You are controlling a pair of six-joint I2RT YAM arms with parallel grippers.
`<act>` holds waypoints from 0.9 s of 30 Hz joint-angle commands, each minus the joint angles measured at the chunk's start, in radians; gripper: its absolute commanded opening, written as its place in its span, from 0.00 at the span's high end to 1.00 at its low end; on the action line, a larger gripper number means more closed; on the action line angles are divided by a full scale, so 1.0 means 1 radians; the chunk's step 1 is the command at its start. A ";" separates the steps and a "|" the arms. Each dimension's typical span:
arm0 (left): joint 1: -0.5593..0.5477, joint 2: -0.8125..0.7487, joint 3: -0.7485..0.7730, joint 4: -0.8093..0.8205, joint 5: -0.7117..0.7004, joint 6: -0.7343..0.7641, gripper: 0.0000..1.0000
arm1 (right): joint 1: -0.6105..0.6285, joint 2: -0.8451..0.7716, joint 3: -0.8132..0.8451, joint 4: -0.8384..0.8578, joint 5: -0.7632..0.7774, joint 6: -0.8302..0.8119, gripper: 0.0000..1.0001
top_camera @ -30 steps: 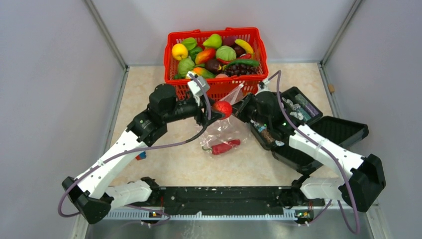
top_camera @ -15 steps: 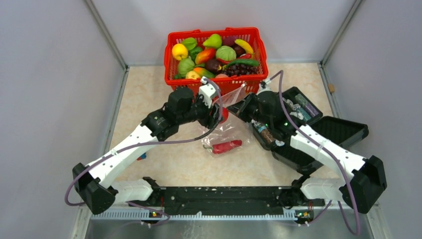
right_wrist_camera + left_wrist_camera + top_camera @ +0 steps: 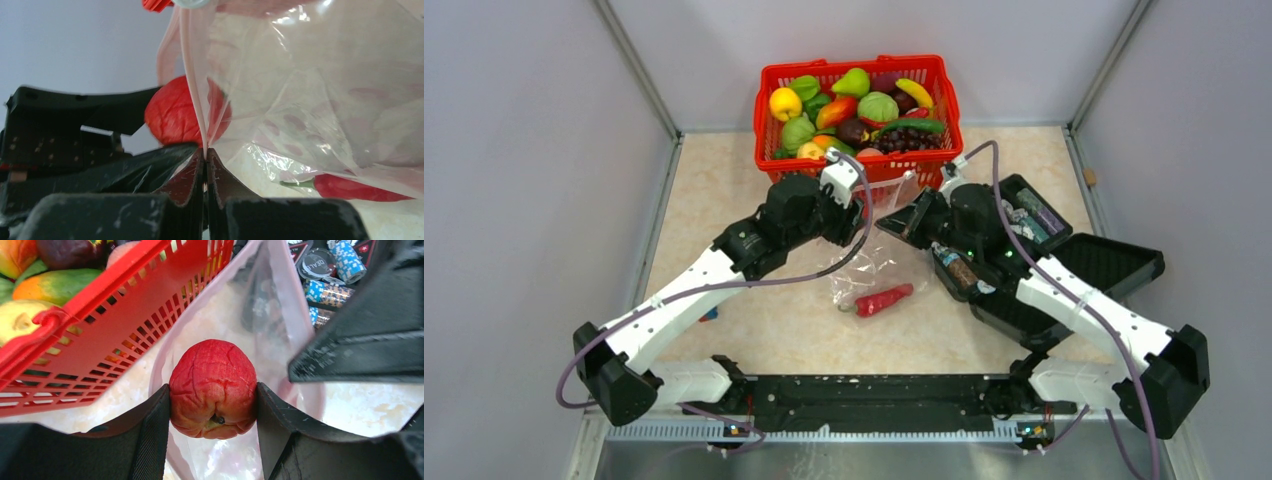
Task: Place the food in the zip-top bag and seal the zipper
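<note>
The left claw is clamped on the red tomato, one finger on each side of its middle. The tomato looks hard, wrinkled and light. It is round, so it could slip out. Holding it across the fat middle, as now, seems the best way. Up and to the left of this claw is the red basket, full of other toy food.

Right in front of the left claw is the open mouth of the zip-top bag. The tomato sits at that mouth and looks about halfway in. The bag is thin, soft and crinkly. It would flop shut if nobody held it. The best place to hold it is the stiffer pink zipper along its edge.

The right claw is squeezed together on that pink edge and holds the mouth up. Below and to the right of this claw, a red chili lies inside the bag on the worktop.

A second ago the left claw was turned another way, and the tomato showed from above. Now the claw has turned and hides the tomato from above.
</note>
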 commanded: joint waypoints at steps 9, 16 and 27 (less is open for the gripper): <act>-0.006 0.057 0.164 -0.061 0.126 0.084 0.45 | 0.007 -0.122 0.065 -0.145 -0.063 -0.102 1.00; -0.006 0.077 0.194 -0.092 0.220 0.086 0.39 | 0.008 -0.152 0.027 -0.104 -0.135 -0.085 1.00; -0.006 0.066 0.212 -0.119 0.198 0.088 0.18 | 0.007 -0.166 0.037 -0.044 -0.116 -0.054 1.00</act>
